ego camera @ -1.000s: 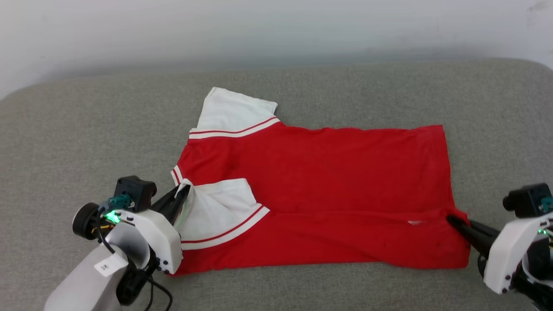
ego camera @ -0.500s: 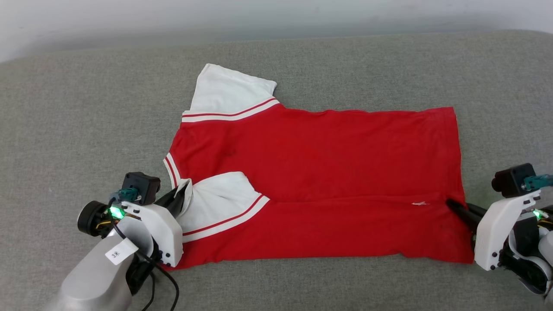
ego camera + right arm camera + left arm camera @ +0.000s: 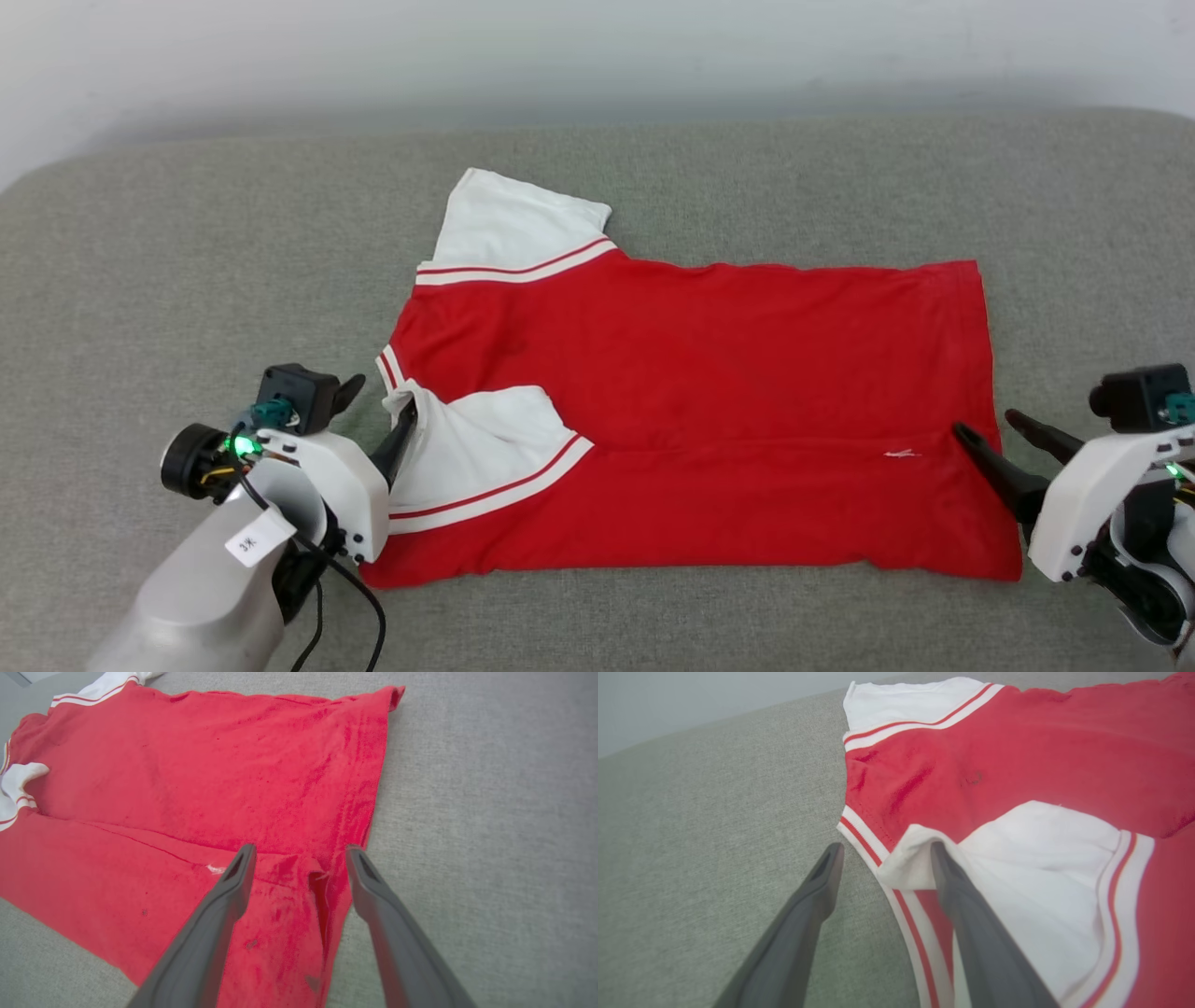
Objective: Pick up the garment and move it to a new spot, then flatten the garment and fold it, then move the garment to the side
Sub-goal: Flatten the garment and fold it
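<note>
Left hand: my left gripper (image 3: 381,401) stood with its fingers spread, gripping nothing. One finger touched the cuff of the near sleeve (image 3: 1031,858) and the other hung over bare cushion (image 3: 187,280).
Right hand: my right gripper (image 3: 987,424) was also released, with one finger above the red cloth and the other above the cushion just beside the hem (image 3: 373,788).
Where the shirt was: the jersey T-shirt (image 3: 691,373) lay sideways in the middle of the grey cushion, neckline toward 9 o'clock and hem toward 3 o'clock.
Done so far, as I judged it: the shirt was placed and smoothed, and the long edge at 6 o'clock was turned up over the body, so the first lengthwise fold was laid.
Left to do: fold in the far side with the far sleeve (image 3: 513,229), which poked out at 11 o'clock, then fold crosswise, then shift the bundle aside.
How the shirt looked: bright red and mostly flat, with a clean crease line across it. The white near sleeve lay on top with its striped trim showing, and I saw no lettering.
</note>
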Tool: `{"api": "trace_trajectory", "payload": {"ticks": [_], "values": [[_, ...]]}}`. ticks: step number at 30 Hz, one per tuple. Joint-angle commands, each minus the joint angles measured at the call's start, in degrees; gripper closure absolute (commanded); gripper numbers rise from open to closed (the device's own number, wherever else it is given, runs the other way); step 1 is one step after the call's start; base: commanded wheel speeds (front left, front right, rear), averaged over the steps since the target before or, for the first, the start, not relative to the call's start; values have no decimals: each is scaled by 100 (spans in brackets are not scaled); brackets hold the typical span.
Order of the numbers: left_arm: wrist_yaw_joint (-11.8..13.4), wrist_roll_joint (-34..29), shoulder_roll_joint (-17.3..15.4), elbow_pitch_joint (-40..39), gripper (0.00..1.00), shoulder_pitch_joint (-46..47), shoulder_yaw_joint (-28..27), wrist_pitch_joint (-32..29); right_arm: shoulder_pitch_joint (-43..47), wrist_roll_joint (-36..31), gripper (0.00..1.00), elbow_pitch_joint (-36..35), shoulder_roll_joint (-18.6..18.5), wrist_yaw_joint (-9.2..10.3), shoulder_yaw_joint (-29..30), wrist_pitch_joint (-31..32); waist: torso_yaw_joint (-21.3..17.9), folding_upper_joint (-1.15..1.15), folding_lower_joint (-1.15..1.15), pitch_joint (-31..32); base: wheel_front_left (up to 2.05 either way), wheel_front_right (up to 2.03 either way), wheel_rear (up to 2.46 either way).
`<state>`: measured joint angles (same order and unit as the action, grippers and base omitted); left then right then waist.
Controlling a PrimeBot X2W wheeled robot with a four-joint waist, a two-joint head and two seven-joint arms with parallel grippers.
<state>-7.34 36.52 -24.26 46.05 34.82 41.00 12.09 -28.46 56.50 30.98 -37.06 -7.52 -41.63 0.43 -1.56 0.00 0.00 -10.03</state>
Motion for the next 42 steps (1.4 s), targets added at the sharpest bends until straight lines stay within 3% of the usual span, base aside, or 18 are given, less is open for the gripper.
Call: {"api": "trace_trajectory", "payload": {"ticks": [1, 6, 12, 13, 14, 18, 27, 35, 42], "values": [[-2, 38, -11, -4, 0, 84, -27, 26, 127, 32, 0, -44, -60, 7, 30, -78, 60, 0, 0, 113, 0, 0, 0], [-2, 150, -114, -131, 0, 255, -95, -76, 447, 90, 0, -311, -223, 6, 196, -307, 163, 0, 0, 374, 0, 0, 0], [-4, 381, -384, -707, 0, 455, 51, -845, 767, 9, 0, -565, -327, 6, 405, -253, 217, 0, 0, 613, 0, 0, 0], [-5, 452, -433, -811, 0, 477, 99, -1076, 813, -11, 0, -599, -327, 6, 448, -248, 224, 0, 0, 639, 0, 0, 0], [-6, 730, -604, -1109, 0, 590, 256, -1928, 907, -79, 0, -672, -302, 6, 566, -192, 241, 0, 0, 707, 0, 0, 0], [-5, 1186, -788, -1438, 0, 756, 506, -3297, 1066, -171, 0, -764, -246, 6, 748, -120, 288, 0, 0, 791, 0, 0, 0], [-7, 1972, -980, -1788, 0, 728, 815, -5296, 1309, -426, 0, -969, -76, 6, 1121, 145, 243, 0, 0, 859, 0, 0, 0], [0, 2116, -972, -1824, 0, 474, 1079, -5858, 1410, -602, 0, -1139, 94, 6, 1422, 389, 156, 0, 0, 714, 0, 0, 0], [23, 1957, -846, -1536, 0, 350, 1279, -5770, 1323, -768, 0, -1262, 248, 6, 1584, 545, 80, 0, 0, 480, 0, 0, 0]]}}
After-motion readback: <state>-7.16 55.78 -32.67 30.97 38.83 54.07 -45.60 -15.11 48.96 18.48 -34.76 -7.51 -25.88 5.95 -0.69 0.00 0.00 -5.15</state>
